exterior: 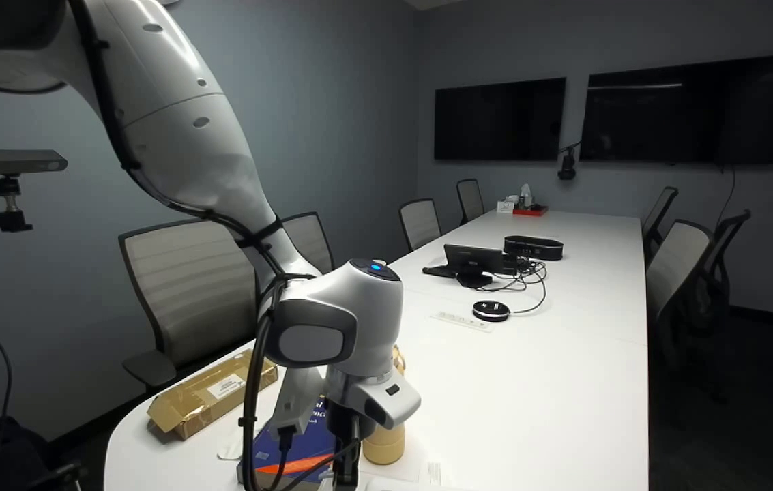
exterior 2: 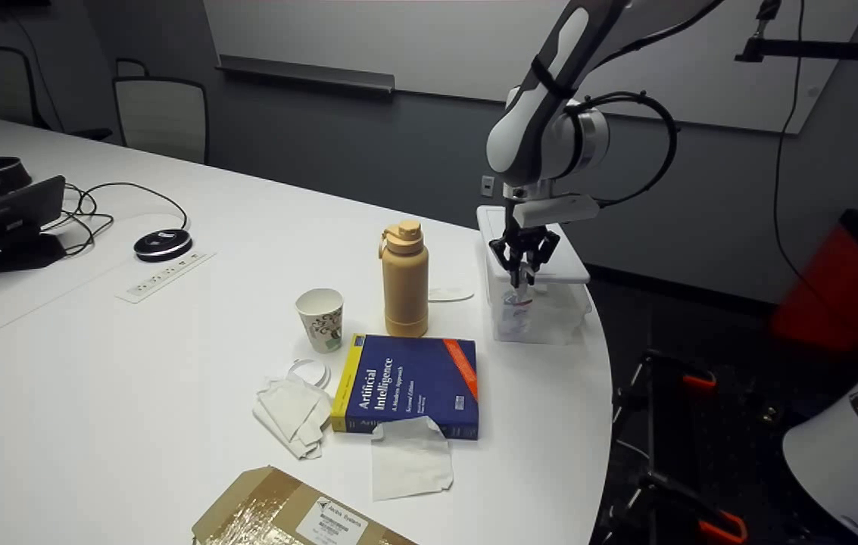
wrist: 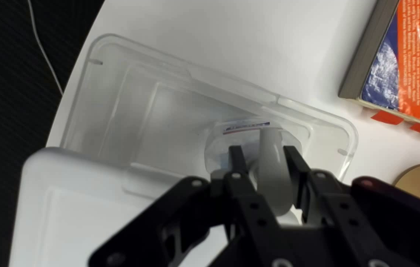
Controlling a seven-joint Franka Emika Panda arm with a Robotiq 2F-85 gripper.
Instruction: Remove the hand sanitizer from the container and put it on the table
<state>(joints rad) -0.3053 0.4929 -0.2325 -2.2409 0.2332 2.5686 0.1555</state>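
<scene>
Now have gripper [wrist: 264, 152] pointing down over the open part of bin [wrist: 172, 124]. Have fingers [wrist: 236, 159] drawn in and clamped on pump [wrist: 274, 174] of sanitizer [wrist: 245, 139], one to each side. Find sanitizer inside bin, roughly upright, toward the corner nearest bottle [exterior 2: 405, 288]; can't tell whether lifted or resting on the bottom. In wrist view, see lid [wrist: 87, 218] overlapping one side of bin; can't tell whether resting on it. Find bin on table [exterior 2: 171, 325], close to the rounded edge, clear-walled. See arm [exterior: 185, 153] slanting down from above in both exterior views. In an exterior view, log book [exterior 2: 406, 386] lying flat, blue cover up, just beside bottle. Mark bottle as tan, upright and capped, with cup [exterior 2: 322, 322] standing near it. Add crumpled napkin [exterior 2: 294, 412] just off book's yellow side, ring [exterior 2: 311, 373] beside it, plus flat napkin [exterior 2: 412, 462] lapping book's spine. In both exterior views, catch carton [exterior: 198, 404] lying near table's edge, label up. Farther along table, note phone [exterior: 473, 259], puck [exterior: 491, 311], cables [exterior: 531, 271], socket strip [exterior 2: 165, 278] set in the top, and red tray [exterior: 530, 212] at the far end. Around table, in an exterior view, spot chairs [exterior: 188, 279], plus two screens [exterior: 500, 119] up on the wall; also get whiteboard [exterior 2: 368, 42] behind arm in an exterior view.
</scene>
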